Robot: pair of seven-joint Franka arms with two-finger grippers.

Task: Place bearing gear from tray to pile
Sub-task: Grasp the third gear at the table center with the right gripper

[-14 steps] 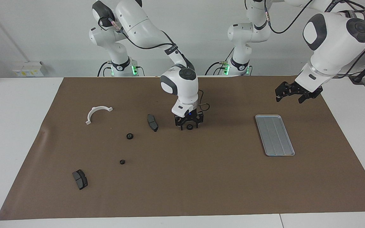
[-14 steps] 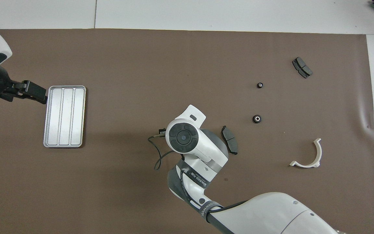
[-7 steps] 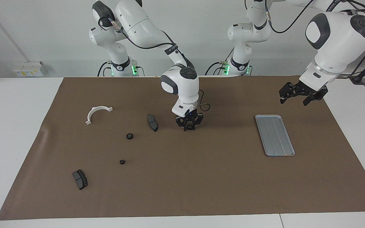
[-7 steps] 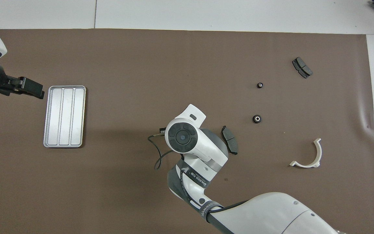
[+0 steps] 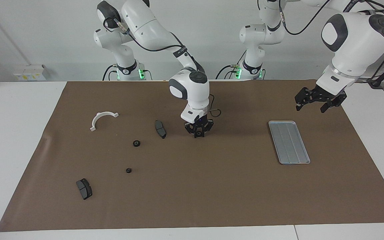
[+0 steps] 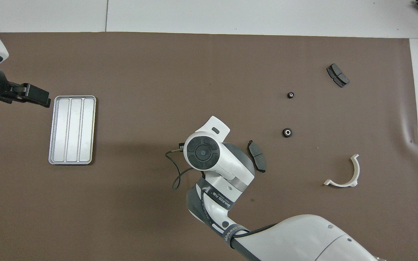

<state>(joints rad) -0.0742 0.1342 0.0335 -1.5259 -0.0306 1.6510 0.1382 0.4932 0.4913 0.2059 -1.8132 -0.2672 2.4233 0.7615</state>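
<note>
Small black bearing gear (image 5: 199, 134) clamped between right jaws, low at mid-surface. Flat ridged silver tray (image 5: 289, 142) just below open left jaws. Pile: white half-ring bracket (image 5: 102, 119), dark brake pads (image 5: 160, 129) (image 5: 84, 188), beside right jaws.

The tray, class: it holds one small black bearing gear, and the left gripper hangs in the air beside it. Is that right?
Not quite. The tray holds nothing, as the overhead view shows; the small black bearing gear is between the right gripper's fingers in the middle of the mat. The left gripper does hang in the air beside the tray.
</note>
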